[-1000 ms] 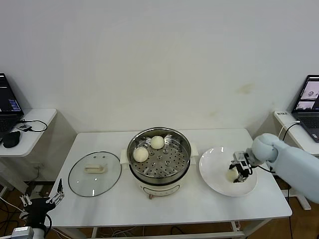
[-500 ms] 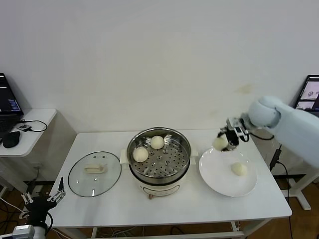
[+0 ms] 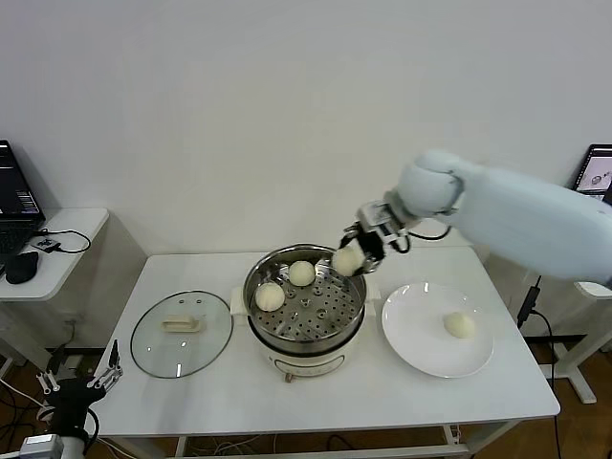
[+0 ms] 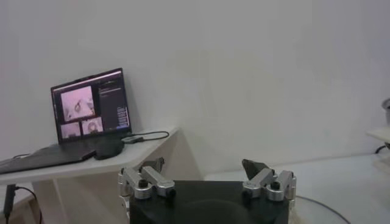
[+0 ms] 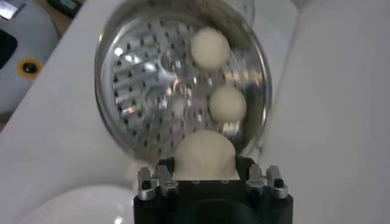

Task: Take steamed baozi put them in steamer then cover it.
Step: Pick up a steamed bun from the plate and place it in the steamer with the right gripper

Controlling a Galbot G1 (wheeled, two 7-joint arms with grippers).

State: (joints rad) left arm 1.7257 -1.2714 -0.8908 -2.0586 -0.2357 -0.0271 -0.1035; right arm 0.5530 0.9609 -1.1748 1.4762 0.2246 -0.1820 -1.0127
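My right gripper (image 3: 356,251) is shut on a cream-white baozi (image 3: 346,260) and holds it above the right rim of the steamer (image 3: 306,296). In the right wrist view the held baozi (image 5: 205,156) sits between the jaws over the perforated tray (image 5: 152,91). Two baozi (image 3: 270,296) (image 3: 302,273) lie in the tray; they also show in the right wrist view (image 5: 211,46) (image 5: 227,103). One baozi (image 3: 460,325) lies on the white plate (image 3: 416,335). The glass cover (image 3: 182,332) lies flat left of the steamer. My left gripper (image 3: 81,384) is open, raised above table height beside the table's left front corner.
A side table (image 3: 53,249) with a laptop and mouse stands at the far left. Another laptop (image 3: 595,172) stands at the far right. The wall is close behind the table. The left wrist view shows a laptop (image 4: 91,112) on a side table.
My right gripper has lifted one baozi off the plate and carried it left to above the steamer's right rim. The left arm has stayed put.
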